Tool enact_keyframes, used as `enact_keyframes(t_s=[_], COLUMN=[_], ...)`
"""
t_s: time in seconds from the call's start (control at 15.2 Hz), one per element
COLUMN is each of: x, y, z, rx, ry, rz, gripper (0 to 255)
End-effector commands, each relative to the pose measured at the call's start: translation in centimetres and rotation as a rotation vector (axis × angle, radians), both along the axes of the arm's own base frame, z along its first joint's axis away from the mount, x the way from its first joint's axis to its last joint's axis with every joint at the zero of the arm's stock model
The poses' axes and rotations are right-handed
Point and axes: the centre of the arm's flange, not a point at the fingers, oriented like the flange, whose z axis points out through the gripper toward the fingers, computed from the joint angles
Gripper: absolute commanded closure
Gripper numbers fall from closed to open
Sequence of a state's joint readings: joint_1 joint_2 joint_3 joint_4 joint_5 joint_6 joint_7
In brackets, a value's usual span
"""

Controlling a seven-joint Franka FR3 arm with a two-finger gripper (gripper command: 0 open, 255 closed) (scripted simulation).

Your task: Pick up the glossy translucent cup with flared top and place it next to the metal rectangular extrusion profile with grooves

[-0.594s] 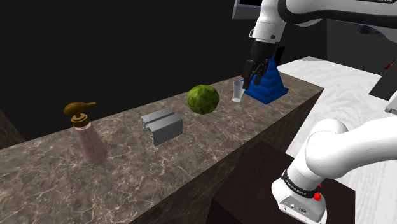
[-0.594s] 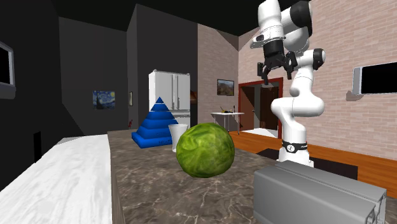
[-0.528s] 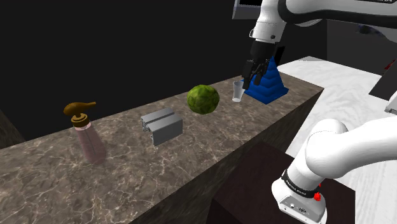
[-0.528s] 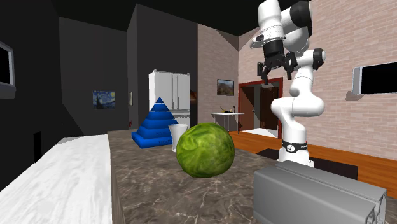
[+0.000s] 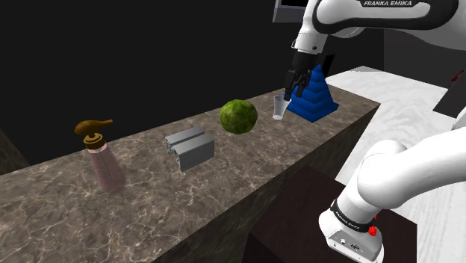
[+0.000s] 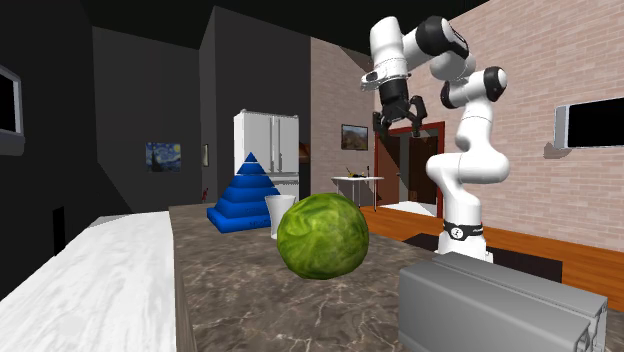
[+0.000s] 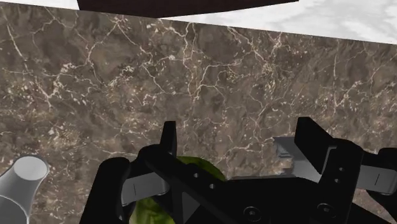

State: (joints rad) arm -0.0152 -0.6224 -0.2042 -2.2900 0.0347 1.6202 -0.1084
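The cup [image 6: 277,214] is partly hidden behind the green cabbage [image 6: 322,236]. It is seen as pale, see-through and wider on top. The jaws of the gripper [image 7: 238,127] are spread wide, empty.

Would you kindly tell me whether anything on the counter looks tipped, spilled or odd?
Nothing stands out: the cup, green ball, grooved extrusion, pump bottle and blue pyramid are neither tipped nor spilled.
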Motion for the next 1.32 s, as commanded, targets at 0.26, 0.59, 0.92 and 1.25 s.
enact_keyframes(t_s=[0.26, 0.59, 0.92, 1.25], x=[3.1, 5.6, 8.1, 10.5], y=[-7.4, -13.4, -19.4, -25.3], z=[-2.4, -4.6, -7.0, -9.5], rx=[0.026, 0.048, 0.07, 0.092], ry=[-0.001, -0.002, -0.002, -0.003], rz=[-0.01, -0.019, -0.027, -0.036], gripper=[0, 0, 0, 0])
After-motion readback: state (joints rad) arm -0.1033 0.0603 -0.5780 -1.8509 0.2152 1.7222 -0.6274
